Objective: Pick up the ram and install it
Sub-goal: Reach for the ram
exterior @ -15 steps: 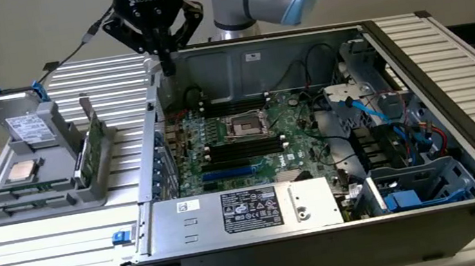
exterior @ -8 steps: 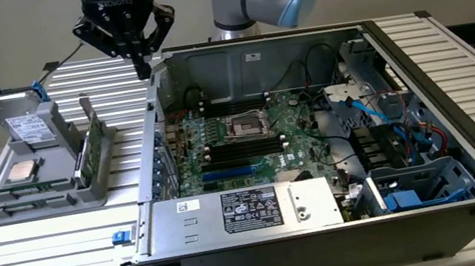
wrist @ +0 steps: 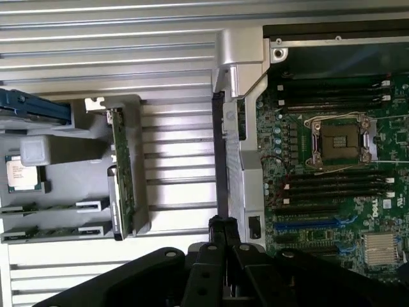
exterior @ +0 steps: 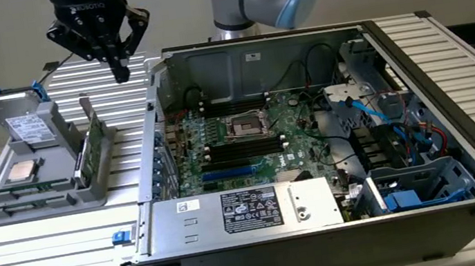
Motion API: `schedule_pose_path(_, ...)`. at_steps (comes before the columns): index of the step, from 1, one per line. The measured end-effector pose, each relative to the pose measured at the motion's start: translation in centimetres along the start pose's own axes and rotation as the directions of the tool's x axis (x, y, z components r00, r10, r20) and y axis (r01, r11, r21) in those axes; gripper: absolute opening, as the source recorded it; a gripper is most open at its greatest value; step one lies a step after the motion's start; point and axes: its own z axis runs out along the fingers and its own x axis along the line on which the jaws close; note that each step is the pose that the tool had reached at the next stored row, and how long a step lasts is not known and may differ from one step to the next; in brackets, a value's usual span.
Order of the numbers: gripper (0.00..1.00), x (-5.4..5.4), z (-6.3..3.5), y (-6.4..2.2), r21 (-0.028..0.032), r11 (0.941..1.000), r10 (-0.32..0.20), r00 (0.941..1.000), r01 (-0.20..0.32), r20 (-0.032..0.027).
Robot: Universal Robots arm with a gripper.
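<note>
Two thin green ram sticks [exterior: 27, 191] stand on edge in the front slots of a grey holder [exterior: 43, 202] at the exterior view's left; in the wrist view they are narrow green strips [wrist: 51, 208]. My gripper [exterior: 120, 71] hangs above the table behind the holder, near the case's back corner, well apart from the ram. Its black fingers [wrist: 223, 225] are pressed together, shut on nothing. Inside the open computer case [exterior: 457, 109], the motherboard [exterior: 267, 143] shows long black memory slots [exterior: 244, 148] on both sides of the processor socket [exterior: 246, 126]; they appear again as dark slots [wrist: 332, 182].
The holder also carries a silver hard drive with blue tabs [exterior: 26, 121], a square processor chip [exterior: 19, 172] and a taller green card with a metal bracket [exterior: 94, 142]. The case wall [exterior: 152, 138] rises between holder and motherboard. A power supply [exterior: 248, 211] sits at the case's front.
</note>
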Motion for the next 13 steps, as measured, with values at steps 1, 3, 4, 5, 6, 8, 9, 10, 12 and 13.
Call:
schedule_pose_path(1, 0.10, 0.5, -0.01, -0.03, -0.0001, 1.0000, 0.000, 1.0000, 0.000, 0.0000)
schedule_pose_path(3, 0.10, 1.4, -0.03, -0.08, 0.0000, 1.0000, 0.000, 1.0000, 0.000, 0.0000)
schedule_pose_path(4, 0.10, 1.8, -0.03, -0.11, 0.0000, 1.0000, 0.000, 1.0000, 0.000, -0.0001)
schedule_pose_path(5, 0.10, 2.3, -0.04, -0.14, 0.0000, 1.0000, 0.000, 1.0000, 0.000, 0.0000)
schedule_pose_path(6, 0.10, 2.7, -0.04, -0.17, 0.0000, 1.0000, 0.000, 1.0000, 0.000, 0.0000)
schedule_pose_path(8, 0.10, 3.6, -0.06, -0.24, 0.0000, 1.0000, 0.000, 1.0000, 0.000, 0.0000)
schedule_pose_path(9, 0.10, 4.1, -0.07, -0.27, 0.0000, 1.0000, 0.000, 1.0000, 0.000, 0.0000)
schedule_pose_path(10, 0.10, 4.6, -0.08, -0.30, 0.0000, 1.0000, 0.000, 1.0000, 0.000, 0.0000)
schedule_pose_path(12, 0.10, 5.5, -0.09, -0.37, 0.0000, 1.0000, 0.000, 1.0000, 0.000, 0.0000)
schedule_pose_path(13, 0.10, 5.9, -0.10, -0.40, 0.0000, 1.0000, 0.000, 1.0000, 0.000, 0.0000)
